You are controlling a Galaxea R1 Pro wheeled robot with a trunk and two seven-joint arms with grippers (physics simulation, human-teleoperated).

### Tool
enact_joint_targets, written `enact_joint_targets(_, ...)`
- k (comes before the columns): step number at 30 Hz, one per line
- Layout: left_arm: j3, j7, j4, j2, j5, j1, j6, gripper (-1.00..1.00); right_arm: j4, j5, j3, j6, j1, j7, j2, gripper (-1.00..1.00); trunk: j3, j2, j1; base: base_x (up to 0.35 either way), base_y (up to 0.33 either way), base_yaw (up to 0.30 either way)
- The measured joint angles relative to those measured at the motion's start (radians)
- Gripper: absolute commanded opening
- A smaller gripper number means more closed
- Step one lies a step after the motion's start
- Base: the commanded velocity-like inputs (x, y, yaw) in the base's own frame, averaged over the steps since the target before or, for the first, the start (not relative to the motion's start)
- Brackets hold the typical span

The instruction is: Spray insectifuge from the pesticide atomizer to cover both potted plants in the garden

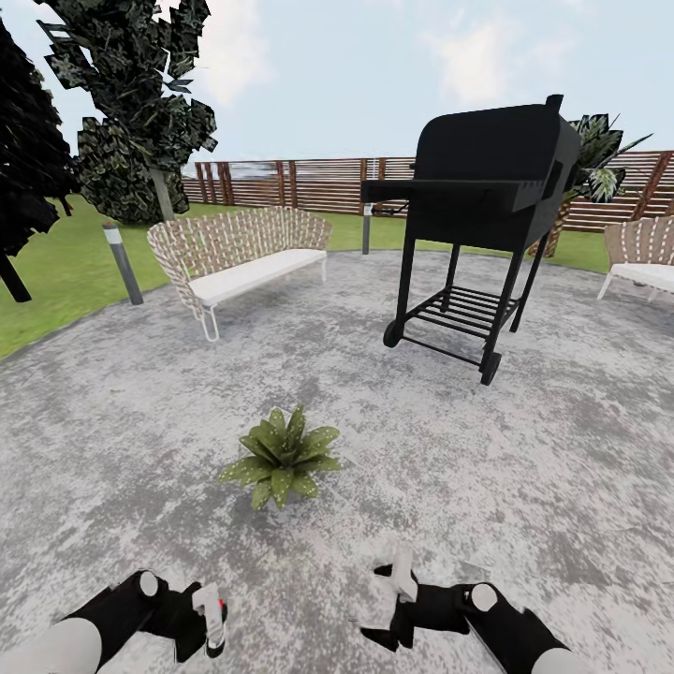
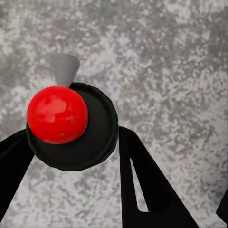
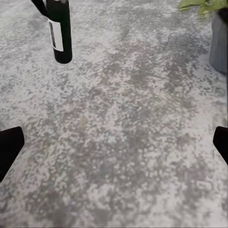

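Left gripper [image 1: 208, 625] at 7 o'clock in head view is gripping the pesticide atomizer [image 1: 212, 613]. In the left wrist view the bottle [image 2: 71, 126] is sitting between the black fingers [image 2: 142, 185], seen end-on: dark round body, red knob, grey nozzle. Contact looks firm, though the left finger is mostly out of frame.

Right gripper [image 1: 398, 599] at 5 o'clock is holding nothing; in the right wrist view its fingers [image 3: 9, 147] are standing wide apart over bare patio [image 3: 123, 133].

Potted plant [image 1: 283, 457] is sitting on the grey patio at 12 o'clock from the grippers, near but apart, with whitish insectifuge specks [image 1: 318, 438] dotting the leaves. The right wrist view is catching its grey pot [image 3: 218, 42] and the atomizer [image 3: 59, 31].

Behind: black grill [image 1: 487, 215] at 1 o'clock, wicker bench [image 1: 239, 253] at 11, bollard lamp [image 1: 122, 264] at 10, wooden fence [image 1: 300, 183].
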Motion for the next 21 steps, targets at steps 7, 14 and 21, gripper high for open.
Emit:
enact_joint_targets(7, 0.028, 0.490, 0.101, -0.004, 0.622, 0.056, -0.078, -1.00, 0.274, -0.015, 0.002, -0.013, 0.005, -0.513, -0.031, 1.00, 0.000, 0.000, 0.000, 0.000, 0.000, 0.000)
enact_joint_targets(14, 0.030, 0.609, 0.208, -0.010, 0.815, 0.082, -0.181, -1.00, 0.289, -0.253, -0.005, -0.075, 0.033, -0.849, -0.021, 1.00, 0.000, 0.000, 0.000, 0.000, 0.000, 0.000)
enact_joint_targets(21, 0.028, 0.688, 0.232, -0.014, 0.981, 0.115, -0.201, -1.00, 0.296, -0.321, -0.007, -0.078, 0.035, -0.933, 0.043, 1.00, 0.000, 0.000, 0.000, 0.000, 0.000, 0.000)
